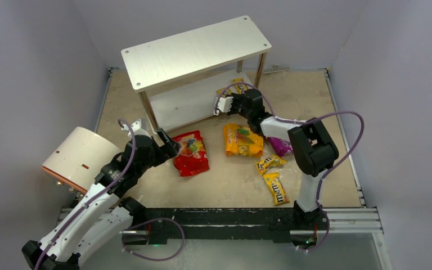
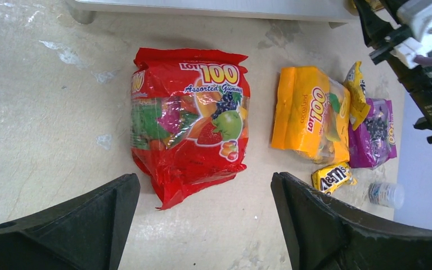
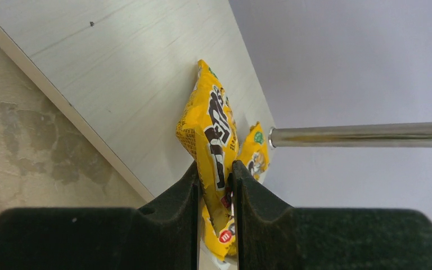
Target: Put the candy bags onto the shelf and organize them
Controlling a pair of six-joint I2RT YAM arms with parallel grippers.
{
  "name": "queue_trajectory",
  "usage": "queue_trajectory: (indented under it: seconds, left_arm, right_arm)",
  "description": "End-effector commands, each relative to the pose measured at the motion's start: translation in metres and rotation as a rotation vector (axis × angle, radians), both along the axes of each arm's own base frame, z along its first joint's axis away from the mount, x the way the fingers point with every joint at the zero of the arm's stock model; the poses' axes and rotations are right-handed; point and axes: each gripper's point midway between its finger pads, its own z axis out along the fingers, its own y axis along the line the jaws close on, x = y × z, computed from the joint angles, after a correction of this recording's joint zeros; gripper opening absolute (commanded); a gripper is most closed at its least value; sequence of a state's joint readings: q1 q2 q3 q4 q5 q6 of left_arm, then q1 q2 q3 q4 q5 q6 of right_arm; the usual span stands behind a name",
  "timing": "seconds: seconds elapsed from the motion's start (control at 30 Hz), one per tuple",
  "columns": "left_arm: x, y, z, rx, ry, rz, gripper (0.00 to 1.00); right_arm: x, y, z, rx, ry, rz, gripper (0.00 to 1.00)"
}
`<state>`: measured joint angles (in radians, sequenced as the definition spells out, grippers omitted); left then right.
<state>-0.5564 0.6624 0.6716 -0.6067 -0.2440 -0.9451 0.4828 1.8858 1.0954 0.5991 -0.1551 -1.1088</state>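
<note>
Surface (image 1: 230,185), near edge: two small M&M's packets (image 1: 276,189), lying loose and close together. Left end effector (image 1: 167,143): spread wide, empty, over the left edge of the red bag (image 1: 192,153). Beside that, lying flat: orange-yellow bag (image 1: 243,140), then purple bag (image 1: 282,147). Farther back: right end effector (image 3: 216,166) pinching a yellow packet (image 3: 211,126) over the lower board of the shelf (image 1: 197,50). Another packet (image 3: 254,152) lies there by a post.

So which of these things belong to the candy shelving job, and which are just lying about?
Job: shelf; red bag; orange bag; purple bag; two loose M&M's packets; M&M's packet in the right gripper; another packet on the lower board.
Lying about: cream cylinder with orange trim; small whitish round item.
</note>
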Motion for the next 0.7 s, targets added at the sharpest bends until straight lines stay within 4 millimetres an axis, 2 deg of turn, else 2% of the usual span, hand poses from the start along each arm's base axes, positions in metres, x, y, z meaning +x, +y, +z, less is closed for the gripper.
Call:
queue_trajectory:
  seconds: [0.0,0.2,0.67]
  left_arm:
    - [0.008,0.001,0.008,0.011,-0.052,0.002,0.94]
    - [0.008,0.003,0.007,0.008,-0.054,0.012,0.95]
    - [0.009,-0.002,-0.005,-0.013,-0.031,0.017,0.95]
  right_arm:
    - [0.018,0.006,0.016,-0.003,-0.068,0.027,0.16]
    - [0.026,-0.003,0.004,-0.058,-0.054,0.008,0.18]
    - [0.035,-0.030,-0.008,-0.127,-0.037,-0.068,0.24]
